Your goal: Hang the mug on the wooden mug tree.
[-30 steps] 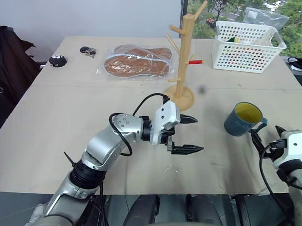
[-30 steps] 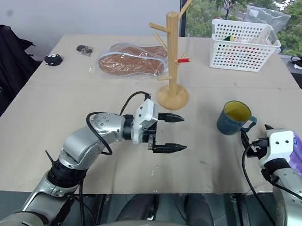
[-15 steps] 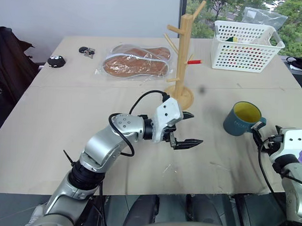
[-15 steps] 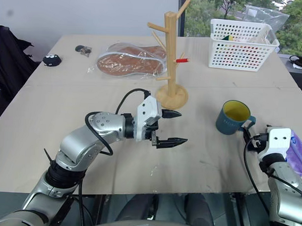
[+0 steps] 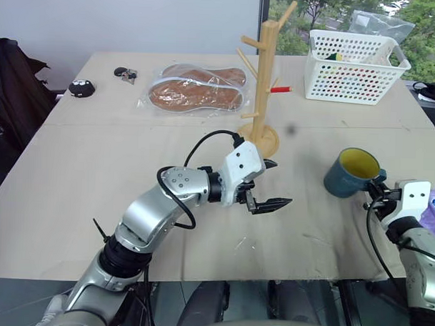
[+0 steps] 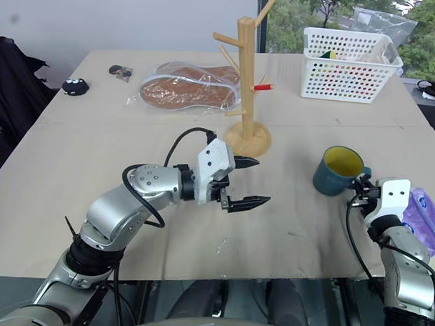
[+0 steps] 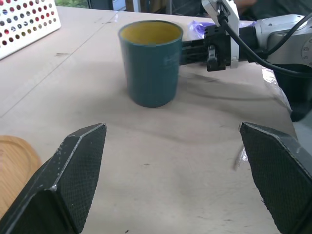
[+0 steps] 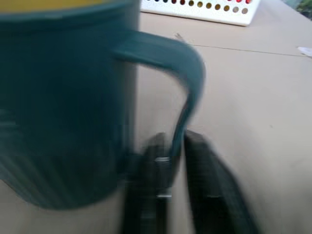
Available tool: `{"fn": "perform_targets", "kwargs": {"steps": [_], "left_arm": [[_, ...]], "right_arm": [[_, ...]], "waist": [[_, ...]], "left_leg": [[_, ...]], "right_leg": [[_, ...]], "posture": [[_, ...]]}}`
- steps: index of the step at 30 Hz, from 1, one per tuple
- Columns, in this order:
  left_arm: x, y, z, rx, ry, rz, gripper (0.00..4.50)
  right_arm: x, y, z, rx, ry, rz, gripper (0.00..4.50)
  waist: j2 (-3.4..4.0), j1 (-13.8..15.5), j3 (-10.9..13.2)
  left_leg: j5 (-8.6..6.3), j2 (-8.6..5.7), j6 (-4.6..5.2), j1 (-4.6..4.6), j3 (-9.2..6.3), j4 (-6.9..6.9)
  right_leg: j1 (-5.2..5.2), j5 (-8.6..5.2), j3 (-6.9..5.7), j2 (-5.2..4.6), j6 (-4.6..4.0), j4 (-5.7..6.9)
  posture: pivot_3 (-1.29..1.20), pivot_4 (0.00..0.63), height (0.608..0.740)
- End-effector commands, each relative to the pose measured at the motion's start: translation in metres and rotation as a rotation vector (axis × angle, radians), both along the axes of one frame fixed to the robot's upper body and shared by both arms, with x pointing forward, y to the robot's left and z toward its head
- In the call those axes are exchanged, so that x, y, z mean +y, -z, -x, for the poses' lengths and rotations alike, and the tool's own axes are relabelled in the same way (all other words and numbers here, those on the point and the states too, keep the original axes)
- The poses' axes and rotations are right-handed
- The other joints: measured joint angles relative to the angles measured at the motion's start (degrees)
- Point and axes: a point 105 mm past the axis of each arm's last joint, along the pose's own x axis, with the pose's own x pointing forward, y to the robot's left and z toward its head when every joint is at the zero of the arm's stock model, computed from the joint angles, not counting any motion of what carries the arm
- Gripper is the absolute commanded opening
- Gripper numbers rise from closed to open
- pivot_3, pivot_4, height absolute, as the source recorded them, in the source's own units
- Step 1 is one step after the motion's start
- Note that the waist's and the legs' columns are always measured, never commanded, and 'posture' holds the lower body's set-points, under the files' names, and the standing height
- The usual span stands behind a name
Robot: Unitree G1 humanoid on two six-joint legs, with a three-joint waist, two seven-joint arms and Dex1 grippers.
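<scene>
On the far left of the table (image 5: 73,201) lie a small black object (image 5: 83,88) and some keys (image 5: 125,74), and next to them a pair of insoles in a plastic bag (image 5: 197,89). The left gripper (image 5: 270,185) hovers over the middle of the table with its two fingers wide apart and nothing between them. Just behind it stands the wooden mug tree (image 5: 263,79) on its round base. To the right the mug (image 5: 352,172) stands upright on the table, well apart from the tree, with its handle turned toward the right gripper (image 6: 361,191). A white basket (image 5: 358,66) stands at the far right corner.

The right gripper has closed its fingers on the handle of the mug; the right wrist view shows one finger on each side of the loop, low on it. I judge the step in hand is the grasp, just before lifting. To do it well, the grip should be firm enough that the mug does not swing, and the lift should go straight up before moving toward a peg, keeping the loop free for hanging.

Compared with a second ago, the right gripper was open and a little short of the handle; now it has reached it and shut. The left gripper has turned slightly but stayed in its place.
</scene>
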Motion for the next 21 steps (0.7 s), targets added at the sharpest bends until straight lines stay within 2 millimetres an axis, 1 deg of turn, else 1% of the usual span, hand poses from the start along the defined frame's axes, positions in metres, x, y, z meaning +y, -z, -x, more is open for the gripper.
{"fn": "perform_targets", "kwargs": {"steps": [1, 4, 7, 8, 10, 12, 14, 16, 18, 21], "left_arm": [[0.001, -0.011, 0.003, -0.045, -0.010, 0.035, 4.50], [0.002, -0.013, 0.002, -0.062, -0.030, 0.069, 4.50], [0.011, -0.032, -0.007, -0.120, -0.111, 0.269, 4.50], [0.017, -0.036, -0.012, -0.131, -0.166, 0.336, 4.50], [0.025, -0.041, -0.016, -0.167, -0.234, 0.415, 4.50], [0.033, -0.046, -0.017, -0.194, -0.300, 0.496, 4.50], [0.038, -0.051, -0.016, -0.223, -0.342, 0.560, 4.50], [0.040, -0.056, -0.013, -0.261, -0.362, 0.604, 4.50], [0.041, -0.062, -0.011, -0.285, -0.383, 0.655, 4.50], [0.045, -0.068, -0.011, -0.318, -0.431, 0.697, 4.50]], "right_arm": [[0.005, -0.011, -0.001, -0.028, -0.048, 0.001, 0.08], [0.009, -0.016, -0.002, -0.028, -0.096, 0.002, 0.08], [0.024, -0.044, -0.010, -0.041, -0.274, 0.063, 0.08], [0.031, -0.058, -0.014, -0.047, -0.349, 0.086, 0.08], [0.044, -0.083, -0.022, -0.063, -0.475, 0.142, 0.08], [0.054, -0.104, -0.030, -0.070, -0.587, 0.226, 0.08], [0.064, -0.123, -0.042, -0.092, -0.675, 0.324, 0.08], [0.075, -0.140, -0.055, -0.107, -0.754, 0.392, 0.08], [0.085, -0.151, -0.067, -0.116, -0.819, 0.445, 0.08], [0.101, -0.168, -0.084, -0.137, -0.893, 0.516, 0.08]], "waist": [[0.00, 0.00, 0.00], [0.00, 0.00, 0.00], [0.10, -0.18, 0.07], [0.10, -0.13, 0.07], [0.18, -0.43, 0.10], [0.16, -0.27, 0.11], [0.15, -0.09, 0.12], [0.10, -0.04, 0.14], [0.04, 0.06, 0.17], [0.03, 0.21, 0.20]], "left_leg": [[0.00, 0.00, 0.00, 0.00, 0.00, 0.00], [-0.01, 0.00, 0.01, 0.00, 0.00, 0.00], [0.00, 0.00, 0.01, 0.00, 0.09, 0.01], [0.00, 0.00, 0.01, 0.00, 0.12, 0.04], [-0.02, 0.02, 0.03, 0.01, 0.17, 0.08], [-0.07, 0.04, 0.12, 0.04, 0.20, 0.07], [-0.11, 0.03, 0.20, 0.02, 0.10, 0.09], [-0.11, 0.03, 0.18, -0.01, 0.07, 0.11], [-0.02, 0.01, 0.04, -0.06, 0.09, 0.16], [-0.05, -0.01, 0.07, -0.21, 0.01, 0.29]], "right_leg": [[0.00, 0.00, 0.00, 0.00, 0.00, 0.00], [0.00, 0.00, 0.00, 0.00, 0.00, 0.00], [0.00, 0.01, 0.07, -0.03, 0.01, -0.02], [0.00, 0.01, 0.09, -0.05, 0.01, -0.03], [0.00, 0.01, 0.09, -0.04, 0.01, -0.03], [0.01, 0.01, 0.08, -0.02, 0.00, -0.03], [0.01, 0.01, -0.01, 0.04, 0.00, -0.03], [0.02, 0.01, -0.04, 0.03, -0.01, -0.04], [0.01, 0.02, -0.02, -0.02, 0.00, -0.10], [-0.02, 0.02, -0.09, -0.07, 0.00, -0.12]], "posture": [[0.00, 0.150, 0.740], [0.00, 0.150, 0.740], [0.00, 0.150, 0.740], [0.00, 0.150, 0.740], [0.00, 0.150, 0.740], [0.00, 0.150, 0.740], [0.00, 0.150, 0.740], [0.00, 0.150, 0.740], [0.00, 0.150, 0.740], [0.00, 0.150, 0.740]]}}
